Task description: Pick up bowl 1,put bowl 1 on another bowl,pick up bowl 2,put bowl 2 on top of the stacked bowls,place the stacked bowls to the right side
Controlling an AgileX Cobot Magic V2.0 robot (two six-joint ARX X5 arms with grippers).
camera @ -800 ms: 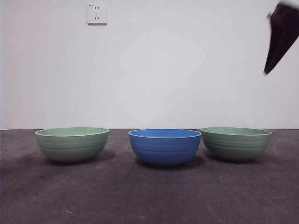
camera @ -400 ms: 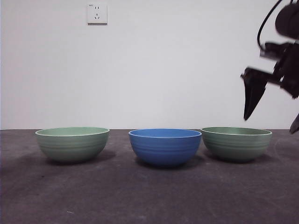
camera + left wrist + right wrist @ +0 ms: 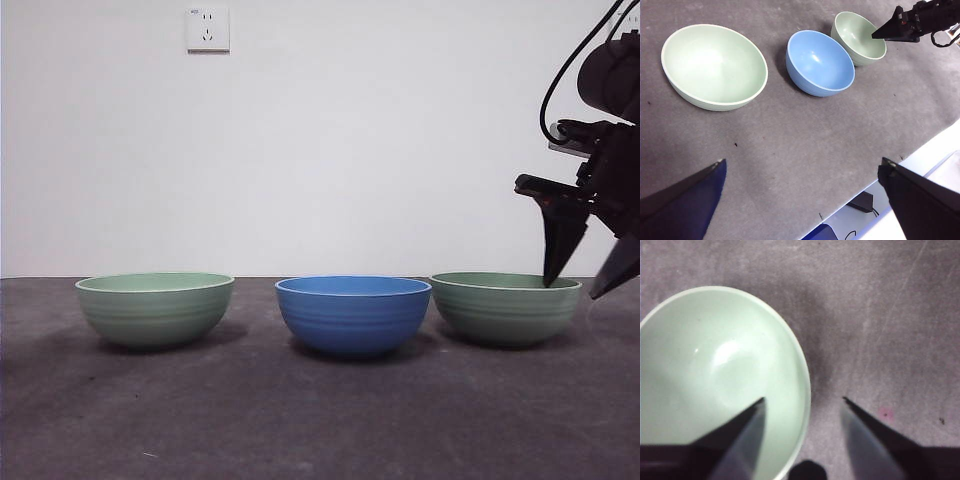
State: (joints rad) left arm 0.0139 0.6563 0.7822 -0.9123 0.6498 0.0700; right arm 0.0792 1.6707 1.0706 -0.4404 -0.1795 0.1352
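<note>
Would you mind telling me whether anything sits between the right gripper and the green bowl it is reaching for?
Nothing visible does. The right gripper is open, straddling the rim of the green bowl: one jaw over its inside, the other outside the wall.

Dark grey table point(image 3: 300, 420), rough top, pale scuff marks. Three bowls sit on it in row, two of them right up against each other. Pale green bowl point(image 3: 155, 308) at one end. Blue bowl point(image 3: 352, 314) in middle. Second pale green bowl point(image 3: 505, 308) at other end. All upright.
</note>
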